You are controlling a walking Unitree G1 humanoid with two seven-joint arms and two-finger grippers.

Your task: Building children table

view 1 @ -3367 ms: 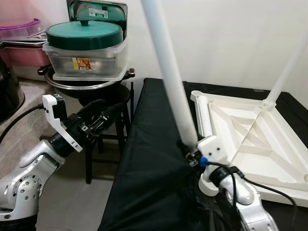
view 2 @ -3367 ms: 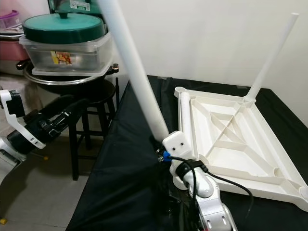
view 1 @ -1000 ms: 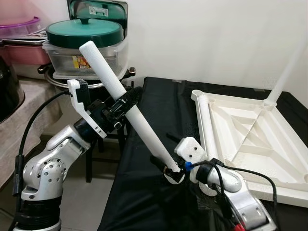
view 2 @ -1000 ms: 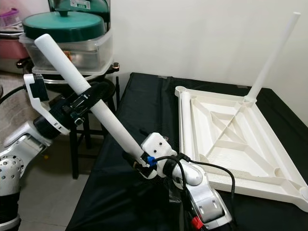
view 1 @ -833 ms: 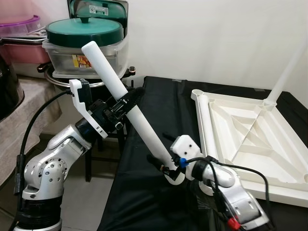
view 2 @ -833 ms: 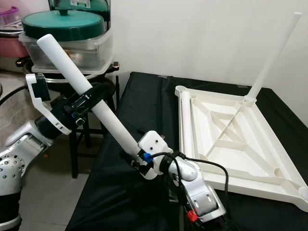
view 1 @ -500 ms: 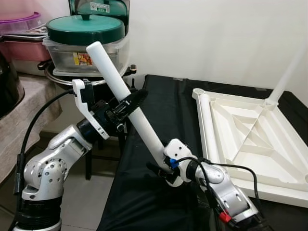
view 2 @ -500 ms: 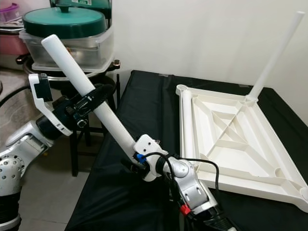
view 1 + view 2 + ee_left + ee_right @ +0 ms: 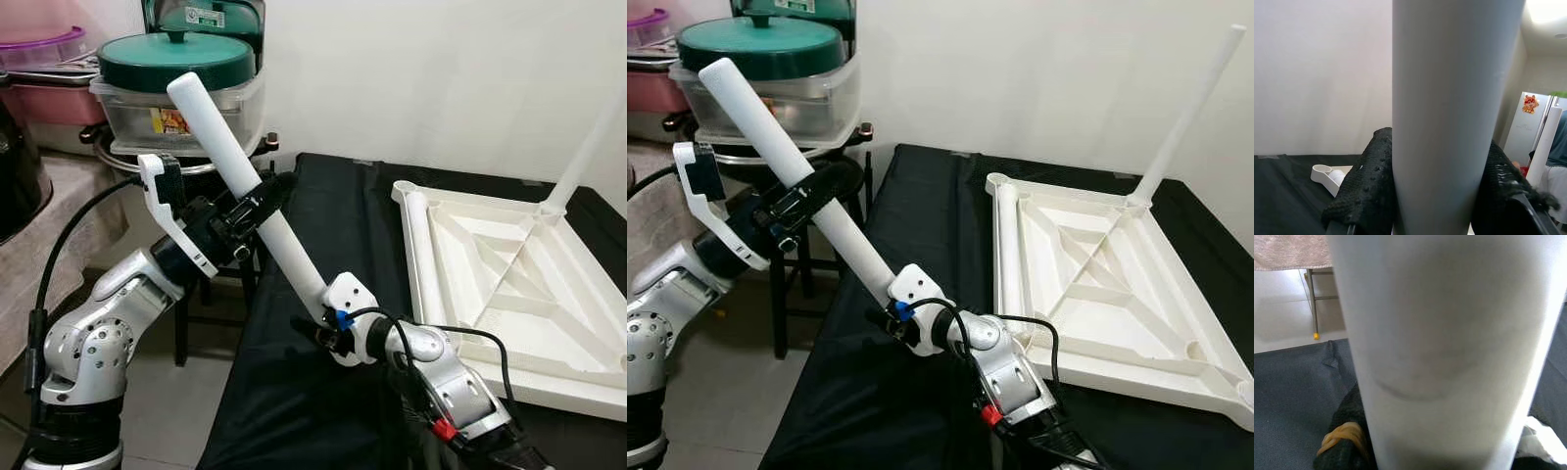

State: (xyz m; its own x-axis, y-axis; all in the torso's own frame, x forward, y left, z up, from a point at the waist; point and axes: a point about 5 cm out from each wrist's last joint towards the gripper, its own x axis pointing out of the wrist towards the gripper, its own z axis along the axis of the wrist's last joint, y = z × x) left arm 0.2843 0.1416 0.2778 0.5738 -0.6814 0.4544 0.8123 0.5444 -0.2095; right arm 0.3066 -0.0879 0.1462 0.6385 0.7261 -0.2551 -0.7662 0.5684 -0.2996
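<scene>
The black-draped counter (image 9: 313, 245) carries the upturned white tabletop (image 9: 509, 284), ribbed underside up, lying toward the right. From the tabletop's far right corner one fitted leg (image 9: 1185, 108) rises, leaning slightly rightward. A second loose leg (image 9: 419, 257) lies flat along the tabletop's left edge, its long axis running from near to far. Left of the tabletop, over the counter's left edge, both arms hold a third white table leg (image 9: 245, 186). Its long axis slants: the upper end points up and to the left, away from the tabletop, and the lower end points down toward the counter near the tabletop's near left corner. The left end effector (image 9: 257, 206) is clamped around the leg's middle, black fingers (image 9: 1364, 188) pressed on either side. The right end effector (image 9: 328, 333) grips the leg's lower end. Farther left of the tabletop, a stool (image 9: 823, 196) bears a clear container with a green lid (image 9: 171, 61).
</scene>
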